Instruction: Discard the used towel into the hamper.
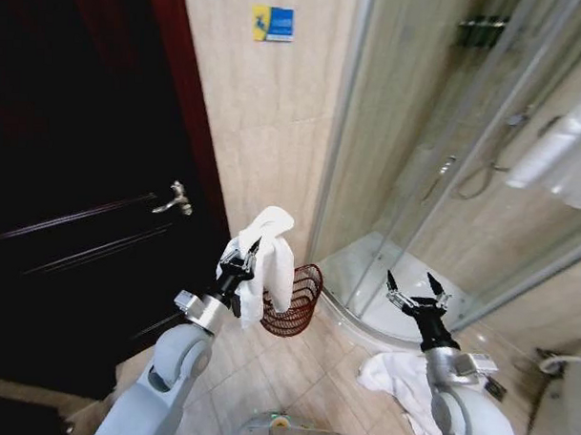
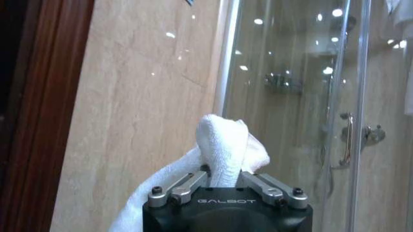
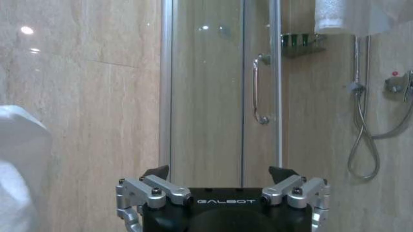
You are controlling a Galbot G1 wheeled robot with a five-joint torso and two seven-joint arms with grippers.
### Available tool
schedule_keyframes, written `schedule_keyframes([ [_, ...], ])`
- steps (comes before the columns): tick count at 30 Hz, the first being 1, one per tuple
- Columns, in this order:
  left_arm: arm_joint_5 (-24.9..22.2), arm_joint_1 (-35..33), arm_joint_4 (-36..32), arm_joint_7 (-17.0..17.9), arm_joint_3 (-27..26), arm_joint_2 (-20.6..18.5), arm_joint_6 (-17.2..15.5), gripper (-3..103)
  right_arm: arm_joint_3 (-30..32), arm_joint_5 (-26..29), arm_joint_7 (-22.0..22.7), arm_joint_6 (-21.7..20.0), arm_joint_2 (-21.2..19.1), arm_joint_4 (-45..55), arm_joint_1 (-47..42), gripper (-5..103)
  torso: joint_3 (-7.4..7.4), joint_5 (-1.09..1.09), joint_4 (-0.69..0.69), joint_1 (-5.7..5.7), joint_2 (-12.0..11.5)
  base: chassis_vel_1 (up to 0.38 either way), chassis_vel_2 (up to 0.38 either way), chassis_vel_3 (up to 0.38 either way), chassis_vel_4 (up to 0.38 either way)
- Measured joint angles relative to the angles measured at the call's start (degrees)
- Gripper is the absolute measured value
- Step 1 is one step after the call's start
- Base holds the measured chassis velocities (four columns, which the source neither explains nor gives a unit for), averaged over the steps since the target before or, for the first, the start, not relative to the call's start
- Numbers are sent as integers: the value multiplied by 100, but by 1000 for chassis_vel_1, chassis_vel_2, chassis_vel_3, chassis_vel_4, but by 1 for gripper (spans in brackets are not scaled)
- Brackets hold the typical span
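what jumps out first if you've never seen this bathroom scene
The white towel draws the eye first, bunched in the left gripper and hanging just above the red-brown hamper by the tiled wall. Next comes the right gripper, spread open and empty before the glass shower enclosure, with another white towel crumpled on the floor beneath it.

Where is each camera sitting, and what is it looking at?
Head view: on the robot's head, looking down at both arms, the hamper and the floor.
Left wrist view: behind the left gripper, shut on the towel, facing wall and shower.
Right wrist view: behind the open right gripper, facing the shower door.
Shared: the towel and the shower show in all views.
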State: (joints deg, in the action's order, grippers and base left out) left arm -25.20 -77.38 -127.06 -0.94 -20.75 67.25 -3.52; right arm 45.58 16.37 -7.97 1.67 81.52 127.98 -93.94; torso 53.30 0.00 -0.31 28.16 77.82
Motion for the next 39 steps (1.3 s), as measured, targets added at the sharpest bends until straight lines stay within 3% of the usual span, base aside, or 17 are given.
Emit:
schedule_keyframes([
  [6, -249, 528, 408, 324, 373, -391, -110, 9, -49, -21, -6, 8, 36, -26, 20, 100, 0, -1, 2, 0, 0, 0, 0, 0, 0],
  [8, -331, 1010, 788, 551, 777, -608, -140, 9, -78, -84, -9, 77, 105, -39, 16, 100, 0, 0, 0, 0, 0, 0, 0, 0, 0],
  [14, -420, 2117, 1613, 796, 1639, -726, -23, 9, -108, -333, -15, 225, 231, -37, 3, 100, 1, 0, 0, 1, 0, 0, 0, 0, 0],
  [25, -468, 3536, 3443, 664, 2674, 44, 292, 9, -128, -633, 22, 357, 394, -108, 6, 100, 1, 0, 0, 1, -1, 0, 0, 0, 0],
  [39, -301, 4221, 5241, 367, 2851, 665, 776, 9, -187, -671, -25, 475, 548, -48, -123, 100, 0, 0, 1, 1, 0, 0, 0, 0, 0],
])
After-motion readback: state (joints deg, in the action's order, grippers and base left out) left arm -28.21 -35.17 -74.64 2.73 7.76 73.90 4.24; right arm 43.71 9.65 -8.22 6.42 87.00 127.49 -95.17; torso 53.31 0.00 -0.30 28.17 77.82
